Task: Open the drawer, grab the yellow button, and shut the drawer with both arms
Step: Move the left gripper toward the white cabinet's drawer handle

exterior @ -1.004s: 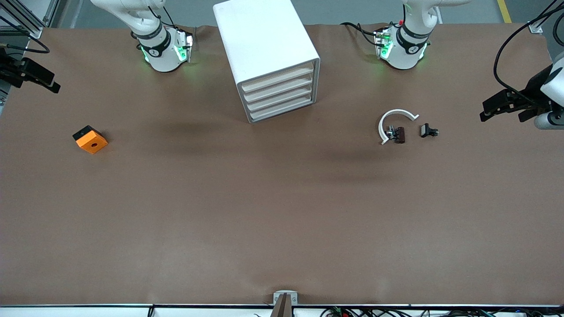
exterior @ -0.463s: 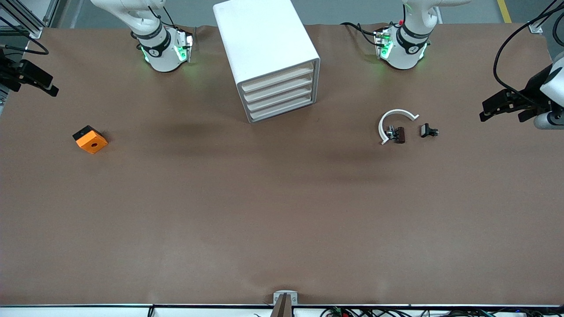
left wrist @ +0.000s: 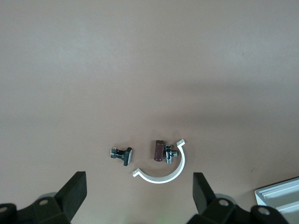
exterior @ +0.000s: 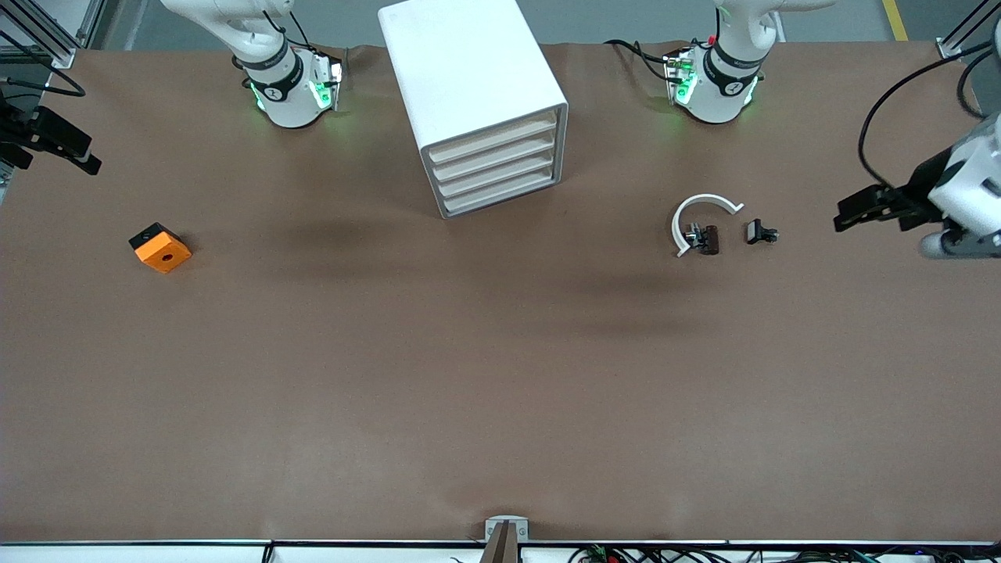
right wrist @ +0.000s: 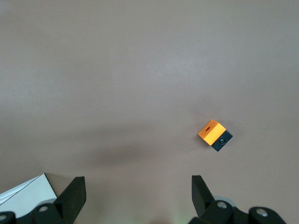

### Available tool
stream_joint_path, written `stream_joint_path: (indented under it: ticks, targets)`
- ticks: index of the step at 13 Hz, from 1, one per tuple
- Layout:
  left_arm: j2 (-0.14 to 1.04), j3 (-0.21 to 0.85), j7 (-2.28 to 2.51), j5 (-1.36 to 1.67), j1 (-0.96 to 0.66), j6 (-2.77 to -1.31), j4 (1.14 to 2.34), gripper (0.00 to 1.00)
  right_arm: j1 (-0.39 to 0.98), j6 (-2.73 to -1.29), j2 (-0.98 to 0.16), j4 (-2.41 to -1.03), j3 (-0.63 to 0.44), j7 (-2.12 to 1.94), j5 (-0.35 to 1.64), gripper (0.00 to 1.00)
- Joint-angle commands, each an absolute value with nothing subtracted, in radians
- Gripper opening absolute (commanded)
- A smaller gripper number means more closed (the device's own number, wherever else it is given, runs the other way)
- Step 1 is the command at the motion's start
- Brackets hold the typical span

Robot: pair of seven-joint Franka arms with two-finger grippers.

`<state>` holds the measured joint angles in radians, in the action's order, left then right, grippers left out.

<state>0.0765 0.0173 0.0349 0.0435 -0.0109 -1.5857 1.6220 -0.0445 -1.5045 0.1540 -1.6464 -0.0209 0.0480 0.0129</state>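
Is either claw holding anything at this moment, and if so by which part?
Nothing is held. The left claw and the right claw are both open and empty above the table.

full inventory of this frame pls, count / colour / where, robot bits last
cabinet: 1, white box, between the two arm bases; four cream-fronted drawers, all shut
drawer: 1, the topmost of the four, cream front, shut
orange block: 1, orange with a black side and a dark hole, toward the right arm's end of the table
white arc: 1, white, toward the left arm's end, nearer the front camera than the cabinet
dark brown piece with metal bit: 1, inside the arc's opening
black clip: 1, beside the arc, toward the left arm's end
table: 1, brown surface
button: none in view
left pincer: black, open, over the table's left-arm end
right pincer: black, open, at the table's right-arm edge
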Motion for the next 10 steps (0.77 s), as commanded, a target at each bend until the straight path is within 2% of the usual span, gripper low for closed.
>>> stream_joint_path:
  ticks: [1, 6, 10]
  targets:
    - [0.168, 0.023, 0.054, 0.064, -0.05, -1.594, 1.592, 1.0, -0.058, -1.516, 0.183, -1.672, -0.009, 0.032, 0.023, 1.0]
    - [0.29, 0.026, 0.175, 0.1, -0.132, -1.643, 1.592, 1.0, -0.06, -1.517, 0.183, -1.672, -0.009, 0.032, 0.021, 1.0]
    - [0.343, 0.026, 0.446, 0.123, -0.237, -1.655, 1.591, 1.0, -0.06, -1.517, 0.183, -1.672, -0.008, 0.034, 0.015, 1.0]
